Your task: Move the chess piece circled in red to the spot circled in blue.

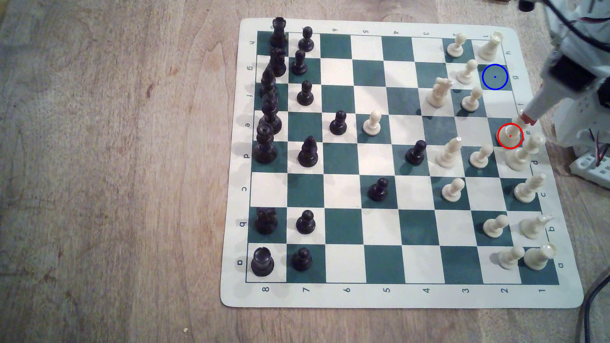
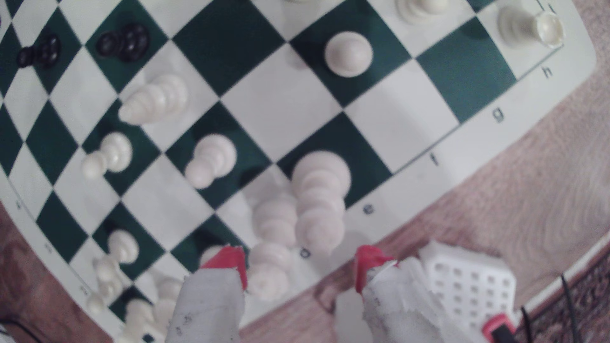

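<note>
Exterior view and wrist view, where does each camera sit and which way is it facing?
Exterior view: high off the arm, looking down on the chessboard; the arm enters at this view's right, its pincer by the red-circled king.
Wrist view: on the wrist, looking down past the open pincer with red-tipped fingers at the king.
Shared: king, pincer, the empty blue-circled square, white breadboard.
</note>
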